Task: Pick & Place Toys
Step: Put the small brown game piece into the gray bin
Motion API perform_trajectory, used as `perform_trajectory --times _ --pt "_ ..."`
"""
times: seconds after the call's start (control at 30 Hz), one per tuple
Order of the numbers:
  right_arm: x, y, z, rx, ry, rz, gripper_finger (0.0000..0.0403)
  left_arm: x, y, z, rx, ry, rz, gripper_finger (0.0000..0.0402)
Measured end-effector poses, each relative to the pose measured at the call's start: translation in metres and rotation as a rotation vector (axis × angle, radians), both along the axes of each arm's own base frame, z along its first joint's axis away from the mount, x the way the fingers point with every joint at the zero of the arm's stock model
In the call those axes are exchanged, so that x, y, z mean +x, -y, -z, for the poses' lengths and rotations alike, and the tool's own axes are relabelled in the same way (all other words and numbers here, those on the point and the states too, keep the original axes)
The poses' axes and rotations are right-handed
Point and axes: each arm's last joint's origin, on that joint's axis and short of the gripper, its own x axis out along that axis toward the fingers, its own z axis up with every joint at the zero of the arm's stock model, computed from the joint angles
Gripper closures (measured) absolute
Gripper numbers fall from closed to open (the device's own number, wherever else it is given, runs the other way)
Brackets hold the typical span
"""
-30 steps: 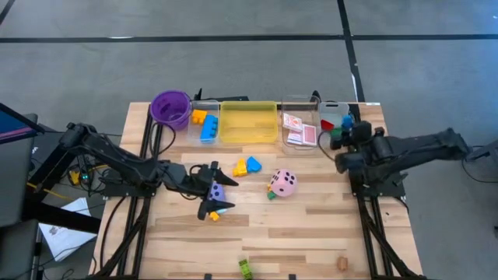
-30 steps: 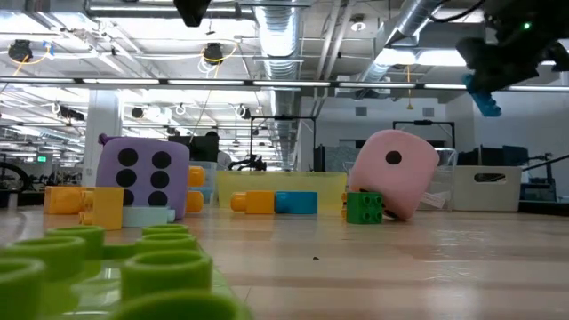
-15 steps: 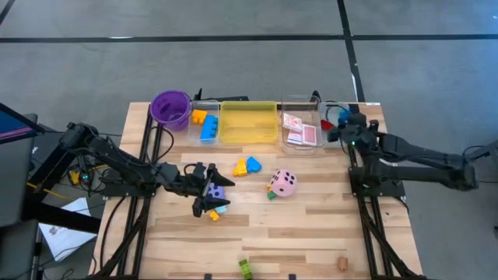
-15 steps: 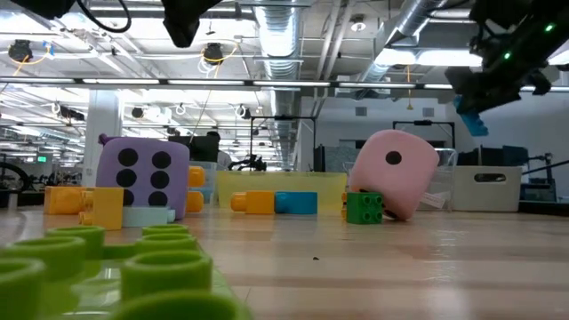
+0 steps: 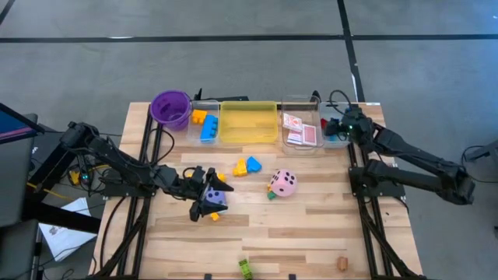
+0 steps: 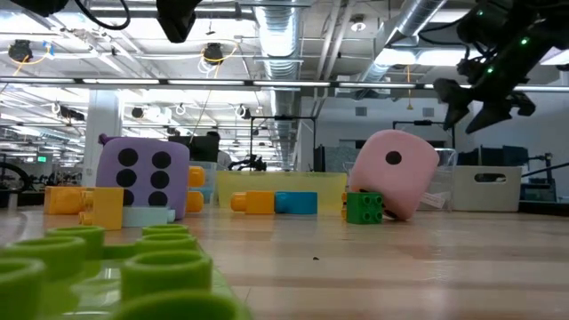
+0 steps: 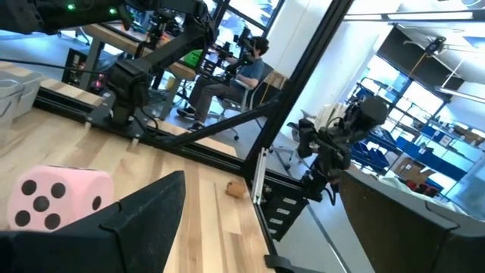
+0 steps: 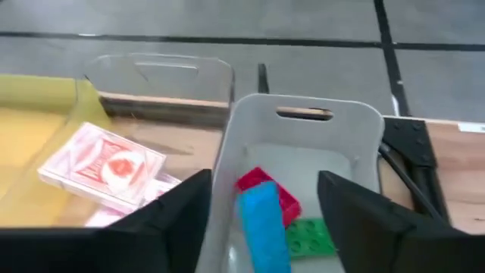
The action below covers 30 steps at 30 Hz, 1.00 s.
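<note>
The left pincer (image 5: 204, 196), released, hovers well above the purple die (image 5: 215, 194), nearer than the released right pincer (image 5: 339, 127).

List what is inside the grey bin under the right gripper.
The grey bin holds a blue block, a red block partly beneath it, and a green block. The open right gripper hangs above; its fingers hide the bin's near corners.

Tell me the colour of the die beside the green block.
Pink with dark dots, clearest in the low view.
</note>
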Motion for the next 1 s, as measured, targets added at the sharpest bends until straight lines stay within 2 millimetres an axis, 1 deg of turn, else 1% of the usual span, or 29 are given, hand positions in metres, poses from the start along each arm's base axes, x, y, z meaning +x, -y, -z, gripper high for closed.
perform_trajectory --times 0.07,0.17,0.27,0.37,0.53,0.73,0.87,1.0 --pt "0.001 0.0 -0.001 0.001 0.026 0.01 0.0142 0.0 0.0 0.0 0.0 0.0 0.0 0.006" --pt "0.001 0.0 0.0 0.023 0.073 0.019 0.0131 0.0 0.0 0.0 0.002 -0.003 0.0 0.006" --pt "0.004 -0.004 0.0 0.087 0.128 -0.077 0.0128 0.0 0.0 0.002 0.008 -0.018 -0.002 0.006" --pt "0.006 -0.013 -0.001 0.158 0.165 -0.216 0.0128 0.0 0.001 0.004 0.002 -0.039 0.001 0.006" --pt "0.007 -0.039 0.002 0.253 0.152 -0.386 0.0128 -0.002 0.004 0.006 -0.017 -0.072 0.016 0.006" --pt "0.012 -0.074 0.011 0.295 0.056 -0.466 0.0127 -0.001 0.006 0.008 0.006 -0.07 0.022 0.006" --pt "0.022 -0.101 0.02 0.363 0.035 -0.545 0.0127 0.006 0.01 0.02 0.023 -0.108 0.022 0.006" --pt "0.03 -0.131 0.034 0.447 0.004 -0.558 0.0127 0.017 0.014 0.032 0.018 -0.097 0.021 0.006"
